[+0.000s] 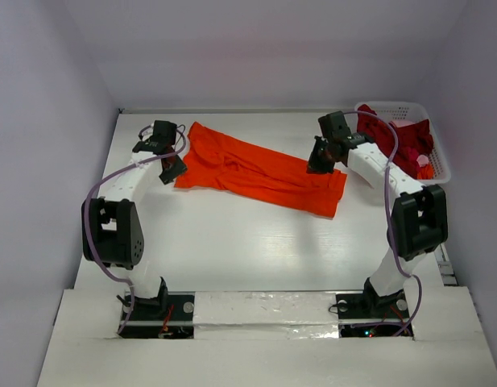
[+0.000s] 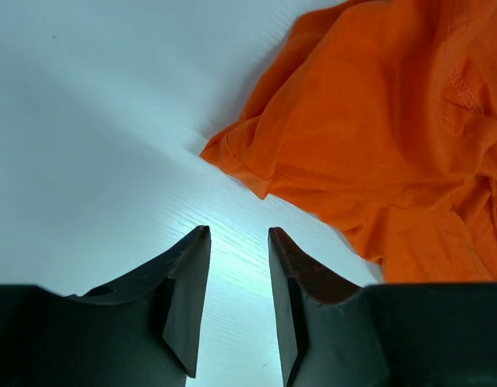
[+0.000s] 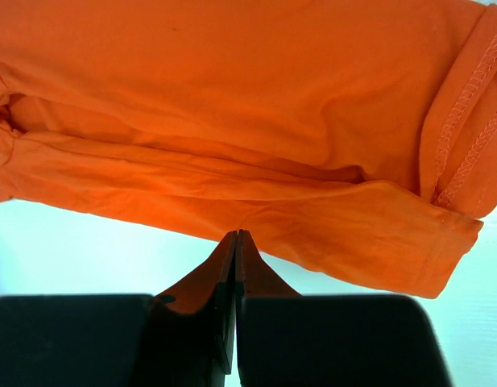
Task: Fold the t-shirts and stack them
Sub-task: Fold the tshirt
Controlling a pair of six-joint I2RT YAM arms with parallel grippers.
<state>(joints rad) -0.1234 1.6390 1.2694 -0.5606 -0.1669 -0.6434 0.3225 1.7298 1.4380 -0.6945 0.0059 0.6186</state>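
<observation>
The orange t-shirt lies crumpled in a long diagonal strip across the far half of the table. My left gripper hovers just off its left end. In the left wrist view that gripper is open over bare table, with the shirt's corner ahead and to the right. My right gripper is over the shirt's right part. Its jaws are shut in the air, well above the cloth. A dark red t-shirt lies bunched in the basket.
A white lattice basket stands at the back right corner, close behind the right arm. Pale walls close in the table on three sides. The table is white.
</observation>
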